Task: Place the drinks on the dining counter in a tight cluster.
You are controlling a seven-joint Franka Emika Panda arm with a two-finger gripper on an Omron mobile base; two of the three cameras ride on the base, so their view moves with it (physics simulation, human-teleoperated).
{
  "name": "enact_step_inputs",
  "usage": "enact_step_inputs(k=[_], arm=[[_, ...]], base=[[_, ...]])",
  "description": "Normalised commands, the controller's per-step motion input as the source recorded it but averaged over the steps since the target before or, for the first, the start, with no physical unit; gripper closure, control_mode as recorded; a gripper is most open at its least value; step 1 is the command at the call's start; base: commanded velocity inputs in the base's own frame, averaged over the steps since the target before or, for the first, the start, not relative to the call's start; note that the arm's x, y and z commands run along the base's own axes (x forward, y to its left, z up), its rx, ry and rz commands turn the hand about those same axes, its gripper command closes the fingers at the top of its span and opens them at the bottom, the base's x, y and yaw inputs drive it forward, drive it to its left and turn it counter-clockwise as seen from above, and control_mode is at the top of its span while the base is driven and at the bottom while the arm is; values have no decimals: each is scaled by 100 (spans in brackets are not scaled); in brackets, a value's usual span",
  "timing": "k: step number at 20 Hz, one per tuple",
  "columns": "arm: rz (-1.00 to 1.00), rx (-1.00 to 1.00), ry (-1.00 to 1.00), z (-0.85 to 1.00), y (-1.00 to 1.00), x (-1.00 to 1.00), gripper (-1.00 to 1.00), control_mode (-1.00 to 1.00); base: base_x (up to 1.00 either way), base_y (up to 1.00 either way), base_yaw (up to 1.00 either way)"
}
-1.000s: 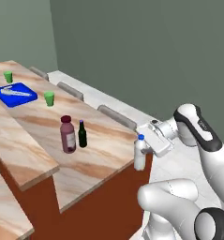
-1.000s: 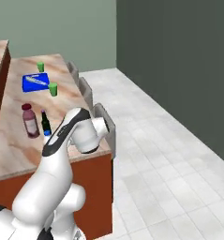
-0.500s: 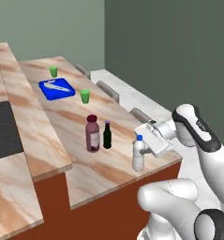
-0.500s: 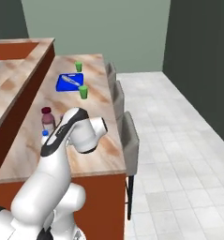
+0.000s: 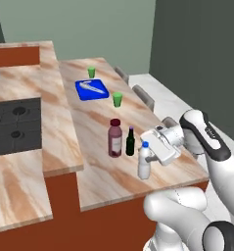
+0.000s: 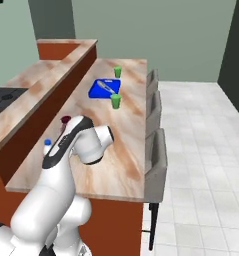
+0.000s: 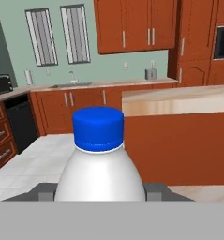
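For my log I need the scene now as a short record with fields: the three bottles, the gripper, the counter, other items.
white bottle: held upright above the dining counter, near its front end
gripper: closed on the white bottle
maroon bottle: upright, beyond the white one
green bottle: upright, beside the maroon one
cluster: white bottle is held, not yet set down by the pair
other: two green cups, blue tray

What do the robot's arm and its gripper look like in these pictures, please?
The arm is glossy white with rounded, bulbous links and dark grey bands at the joints; the same white shell with a dark stripe shows in the right base view. Its gripper is a boxy white hand. No cables are visible.
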Motion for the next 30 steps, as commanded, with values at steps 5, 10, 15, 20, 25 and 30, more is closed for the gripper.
enact_step_inputs(k=[5,10,15,20,25,30], arm=[[0,0,0,0,0,0,100,100],[0,0,0,0,0,0,100,100],[0,0,0,0,0,0,100,100],[0,0,0,0,0,0,100,100],[0,0,0,0,0,0,100,100],[0,0,0,0,0,0,100,100]], base=[[43,-35,24],[45,-39,16],[28,-15,6],[0,0,0],[0,0,0],[3,-6,0]])
